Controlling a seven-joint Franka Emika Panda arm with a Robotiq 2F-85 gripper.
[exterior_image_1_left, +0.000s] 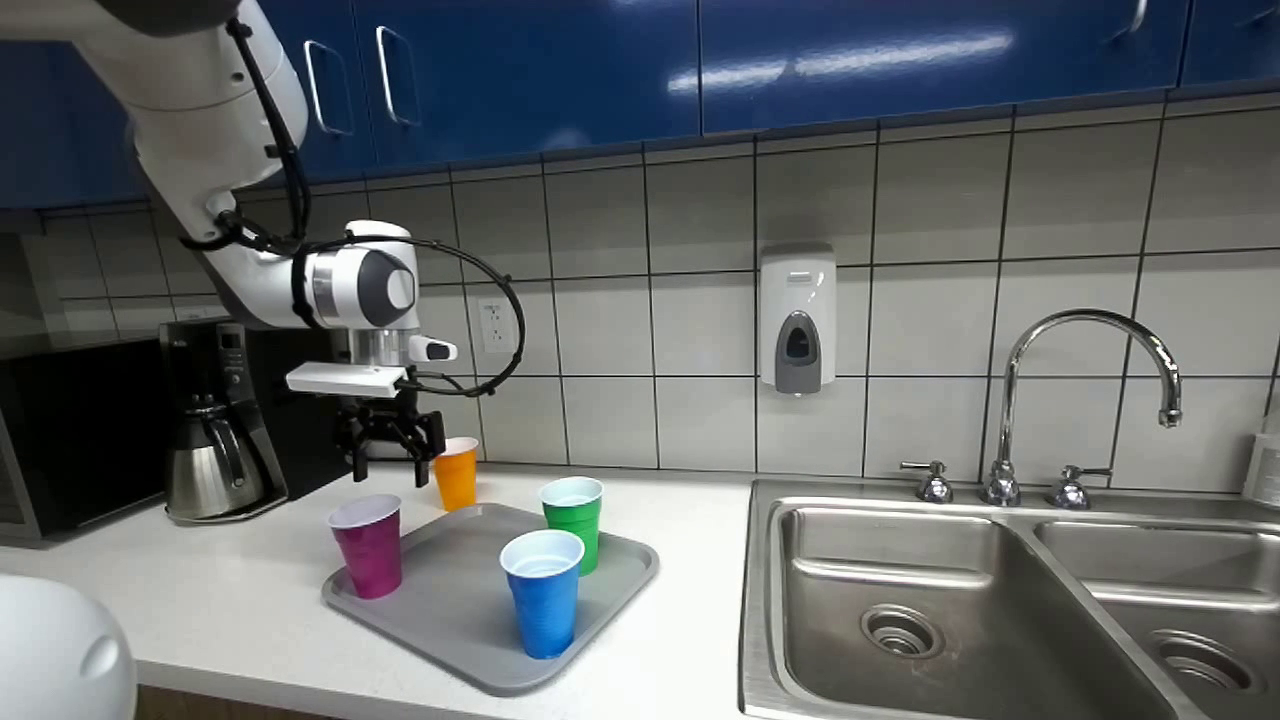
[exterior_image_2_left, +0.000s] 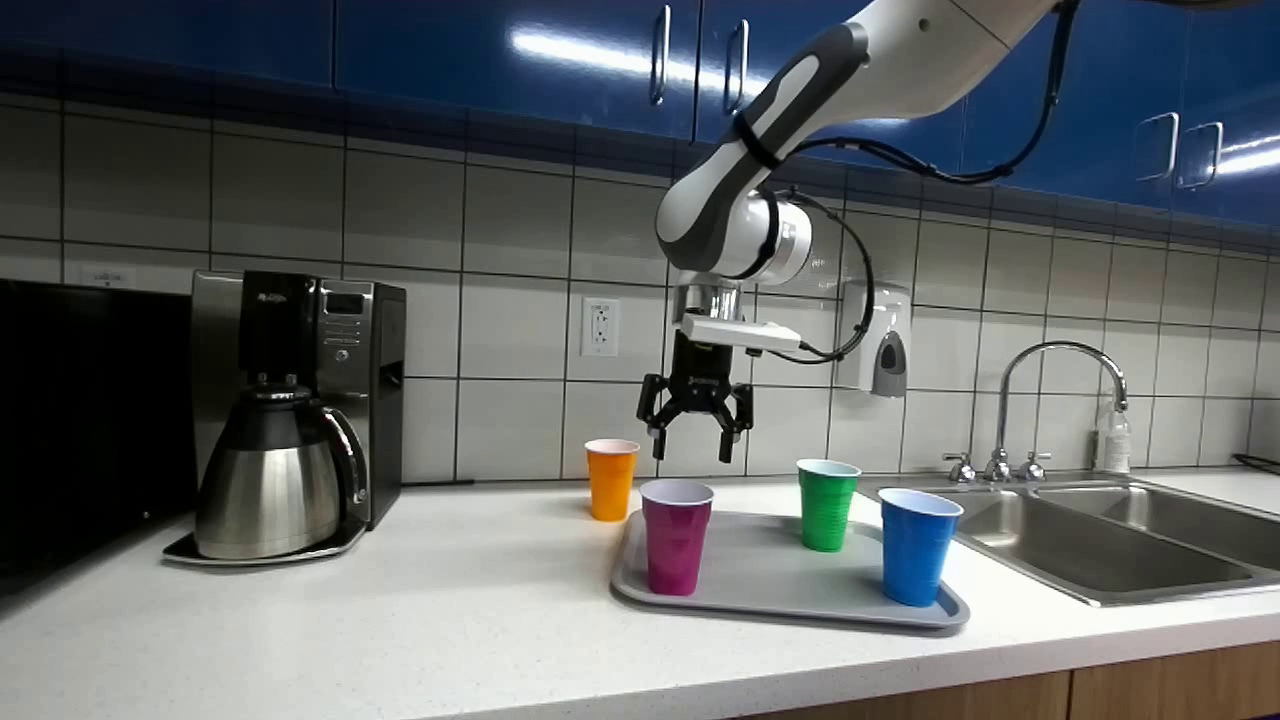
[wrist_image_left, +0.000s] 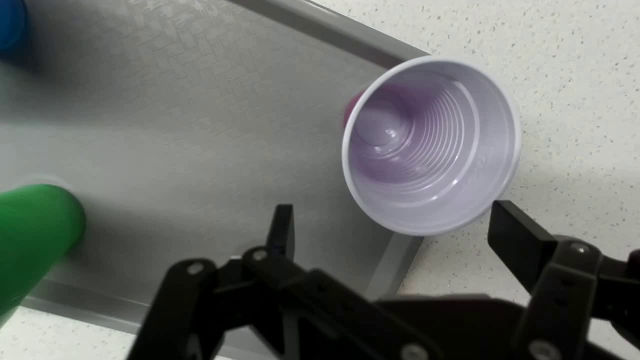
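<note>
a: found what nearest the claw (exterior_image_2_left: 692, 450)?

b: found the purple cup (exterior_image_2_left: 676, 545), upright on the tray (exterior_image_2_left: 770, 570), close to one corner.

a: saw any grip or contact?

b: saw neither. noted jaws standing wide apart with nothing held, and made out, in both exterior views, a gap down to the cup's mouth.

a: lay which way, then?

b: lay below. judging by the wrist view, also lay a little toward the front edge of the surface (exterior_image_2_left: 450, 620), and slightly toward the coffee maker (exterior_image_2_left: 345, 400) rather than dead centre. showed in that view mostly past the jaws' tips, nearer to the jaw at the right.

a: and ran how, along the long axis?

b: ran straight up and down, roughly parallel to the downward-pointing claw, with the open mouth facing up.

a: noticed any close neighbours?

b: noticed the green cup (exterior_image_2_left: 827, 510) and blue cup (exterior_image_2_left: 915, 550) well apart from it on the same tray, both over toward the sink (exterior_image_2_left: 1100, 545), plus the orange cup (exterior_image_2_left: 611, 485) just beyond, on the surface beside the tray.
</note>
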